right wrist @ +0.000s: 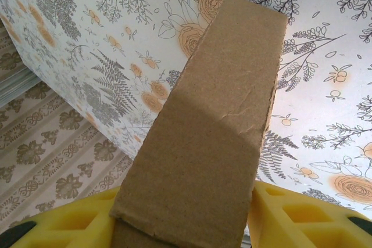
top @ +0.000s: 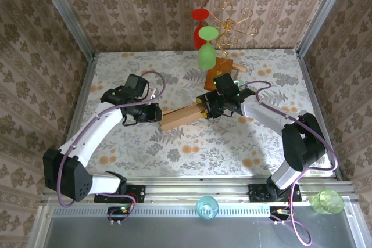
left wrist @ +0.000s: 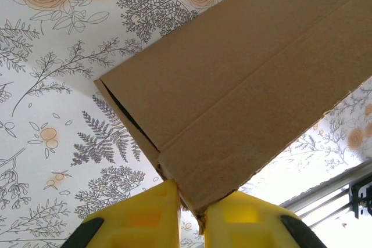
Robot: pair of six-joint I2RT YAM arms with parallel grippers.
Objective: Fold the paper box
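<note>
Evidently mid-fold: the paper box (top: 181, 118) was a long, partly collapsed cardboard bundle over the centre of the floral table (top: 151, 158), running from 8 o'clock to 2 o'clock in the top view. Could not tell whether it rested on the table or hung just clear.

The left gripper (left wrist: 192, 216), at the 8 o'clock end, had its yellow fingers (left wrist: 142, 222) almost pressed together, pinching a thin panel corner. This was probably to anchor that end.

The right gripper (right wrist: 186, 225), at the 2 o'clock end, had its fingers part-spread and clamped across the box's width, likely to keep folded walls pressed in.

An orange-brown board (top: 220, 77) lay near, at 12 o'clock from that gripper.
</note>
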